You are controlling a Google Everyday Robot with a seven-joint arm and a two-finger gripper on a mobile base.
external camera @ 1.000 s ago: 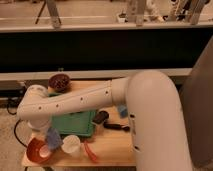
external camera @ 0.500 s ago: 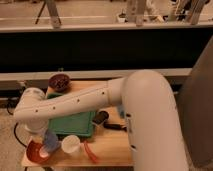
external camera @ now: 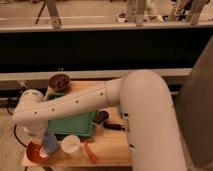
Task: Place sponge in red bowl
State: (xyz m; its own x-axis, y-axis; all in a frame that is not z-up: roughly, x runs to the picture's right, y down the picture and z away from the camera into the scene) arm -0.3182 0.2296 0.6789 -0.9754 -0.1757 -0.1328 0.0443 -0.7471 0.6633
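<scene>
Your gripper point(external camera: 48, 144) hung at the red bowl's point(external camera: 33, 154) far rim, just left of the white cup point(external camera: 70, 144), with the pale-blue sponge point(external camera: 50, 142) at its tip; how the jaws stood I could not tell. The sponge sat at the bowl's right edge rather than over its pale centre. To do this well, you needed to carry the jaws a little farther over the bowl before letting go, keeping clear of the cup.
</scene>
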